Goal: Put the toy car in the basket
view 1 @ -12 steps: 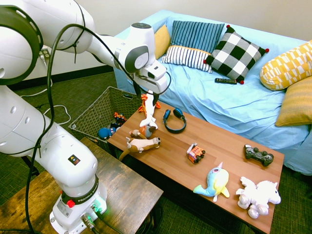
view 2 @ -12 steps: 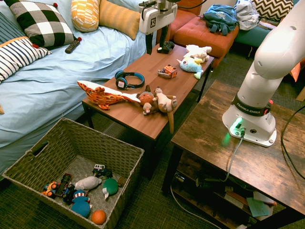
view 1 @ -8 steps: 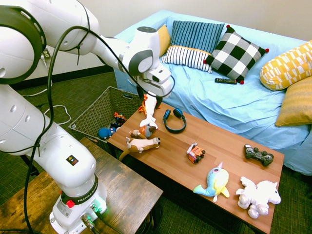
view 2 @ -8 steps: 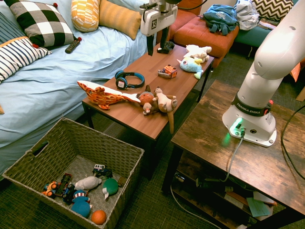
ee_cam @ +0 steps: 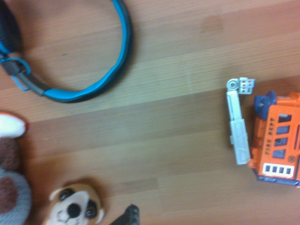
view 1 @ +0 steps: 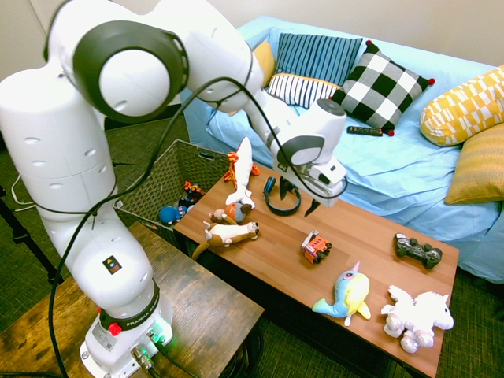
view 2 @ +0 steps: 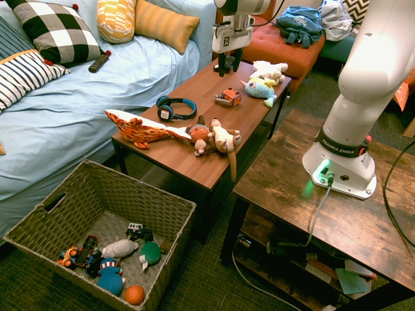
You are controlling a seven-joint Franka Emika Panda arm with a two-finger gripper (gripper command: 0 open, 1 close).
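One gripper [view 1: 302, 201], jaws apart and empty, hangs above the table [view 1: 358, 236] between headphones [view 1: 281, 195] and car [view 1: 316, 247], presumably lining up to grasp it; basket [view 1: 161, 182] far left.

White arm reaches out from its base, elbow raised high, wrist bent over; gripper [view 1: 298, 200] points straight down, its two dark fingers [view 1: 313, 206] spread apart, holding nothing.

toy car [ee_cam: 276, 136] cropped by wrist frame edge, headphones [ee_cam: 70, 56] partly cropped
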